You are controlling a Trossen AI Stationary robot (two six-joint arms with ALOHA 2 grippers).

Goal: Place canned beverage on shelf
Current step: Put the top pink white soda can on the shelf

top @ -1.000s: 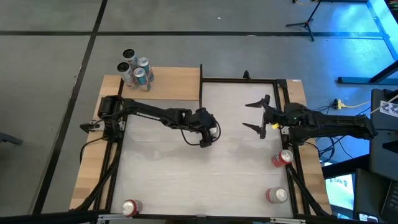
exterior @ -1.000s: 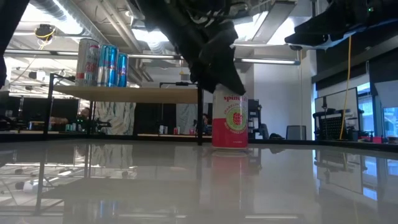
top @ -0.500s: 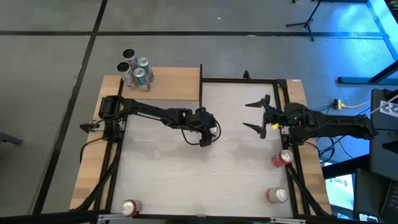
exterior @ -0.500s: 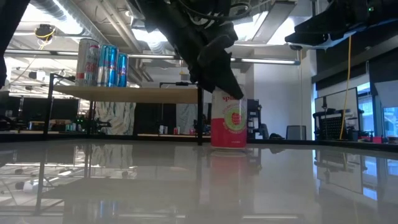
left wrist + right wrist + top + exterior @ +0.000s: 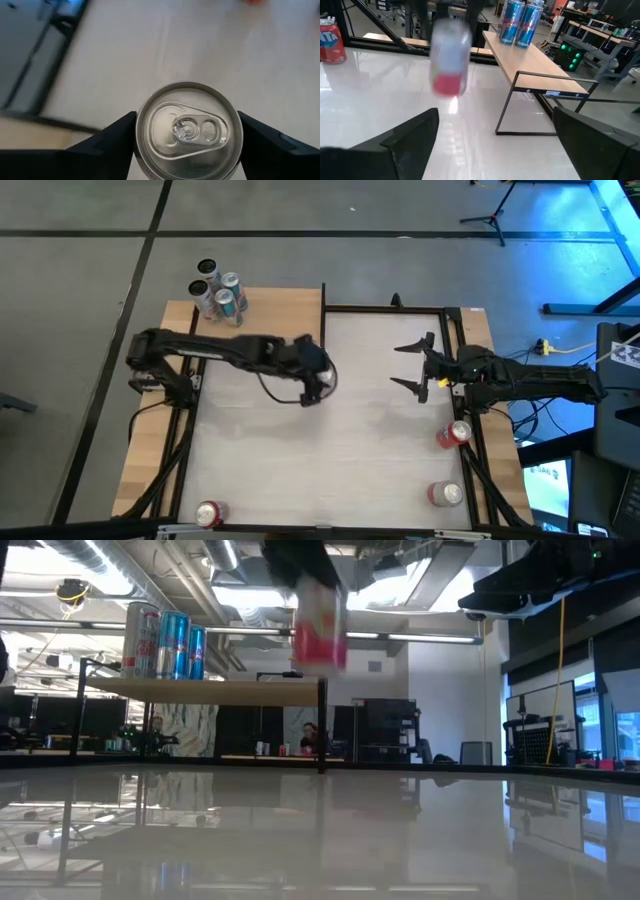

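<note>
White tabletop (image 5: 330, 440) below, the left gripper (image 5: 312, 383) holds the pink can (image 5: 319, 612) up in the air, squeezed tight, near the shelf (image 5: 270, 313). Right gripper (image 5: 415, 366) waits open, far away. Better carry it level and set it down beside the cans (image 5: 218, 290) there.

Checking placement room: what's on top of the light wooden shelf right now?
Four upright cans bunch at one end of the light tan wooden shelf: silver ones and blue-and-silver ones. The rest of the board is bare. Whether a fifth hides behind them cannot be seen.
</note>
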